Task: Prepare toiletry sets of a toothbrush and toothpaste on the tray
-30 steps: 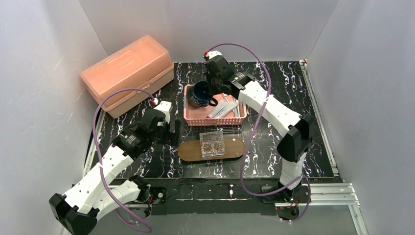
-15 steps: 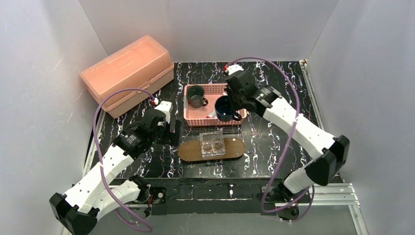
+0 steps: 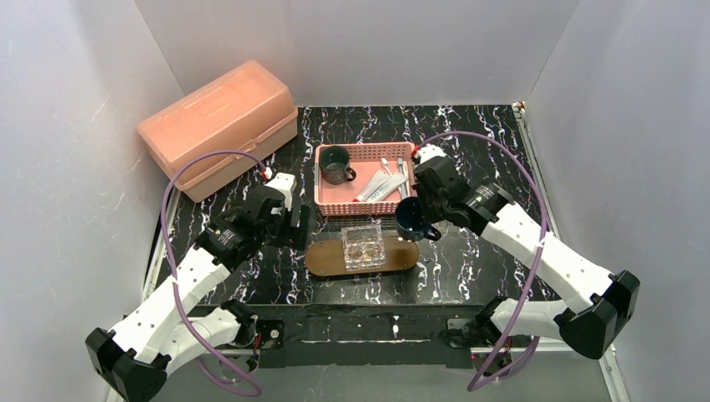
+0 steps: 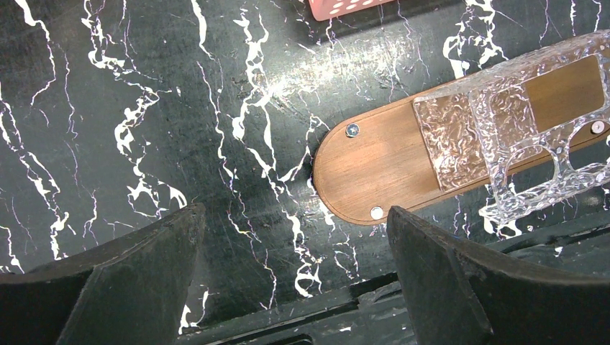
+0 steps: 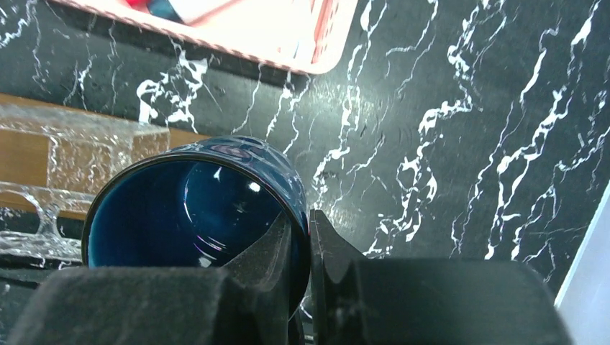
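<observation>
The brown wooden tray [image 3: 326, 259] [image 4: 381, 162] lies near the front with a clear square box [image 3: 363, 244] [image 4: 518, 122] on its middle. Behind it the pink lattice basket [image 3: 321, 199] holds silvery toothpaste tubes [image 3: 374, 186], thin white toothbrushes [image 3: 401, 176] and a dark grey mug [image 3: 336, 164]. My right gripper [image 3: 419, 206] [image 5: 308, 230] is shut on the wall of a blue mug [image 3: 412, 220] [image 5: 194, 208], one finger inside, held by the tray's right end. My left gripper [image 3: 289, 228] [image 4: 293, 212] hangs open and empty over bare table left of the tray.
A large pink lidded box [image 3: 219, 126] stands at the back left. White walls close in the black marbled table on three sides. A metal rail [image 3: 553, 331] runs along the front edge.
My right arm has carried the blue mug out of the basket's left end, across to the right and forward, down beside the tray's right end. The left arm has not moved.
</observation>
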`<state>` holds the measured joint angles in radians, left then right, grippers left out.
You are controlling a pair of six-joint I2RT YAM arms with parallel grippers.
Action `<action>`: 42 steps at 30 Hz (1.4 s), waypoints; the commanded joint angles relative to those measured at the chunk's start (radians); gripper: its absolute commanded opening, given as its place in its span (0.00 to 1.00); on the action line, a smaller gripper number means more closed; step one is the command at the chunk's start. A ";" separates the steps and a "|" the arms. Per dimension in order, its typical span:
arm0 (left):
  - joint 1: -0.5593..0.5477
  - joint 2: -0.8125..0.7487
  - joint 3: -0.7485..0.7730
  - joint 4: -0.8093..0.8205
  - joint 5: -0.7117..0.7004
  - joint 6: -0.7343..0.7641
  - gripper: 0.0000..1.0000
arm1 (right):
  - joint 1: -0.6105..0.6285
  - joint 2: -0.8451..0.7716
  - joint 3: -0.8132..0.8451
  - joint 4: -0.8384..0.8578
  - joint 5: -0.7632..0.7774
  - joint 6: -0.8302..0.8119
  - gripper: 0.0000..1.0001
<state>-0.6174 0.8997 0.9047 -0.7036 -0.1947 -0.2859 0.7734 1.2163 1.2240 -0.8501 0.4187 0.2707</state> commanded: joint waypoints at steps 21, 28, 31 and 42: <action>-0.001 -0.002 0.015 -0.005 -0.003 0.013 0.98 | -0.003 -0.115 -0.309 0.208 -0.095 0.169 0.01; -0.001 -0.001 0.016 -0.004 -0.002 0.013 0.98 | -0.003 -0.088 -0.326 0.247 -0.081 0.180 0.01; -0.001 0.000 0.017 -0.004 0.000 0.013 0.98 | -0.003 -0.076 -0.329 0.262 -0.081 0.187 0.01; -0.001 -0.002 0.017 -0.004 0.000 0.013 0.98 | -0.002 -0.045 -0.343 0.282 -0.071 0.196 0.01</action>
<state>-0.6174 0.9020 0.9047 -0.7036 -0.1944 -0.2829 0.7734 1.1751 0.8841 -0.6430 0.3321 0.4454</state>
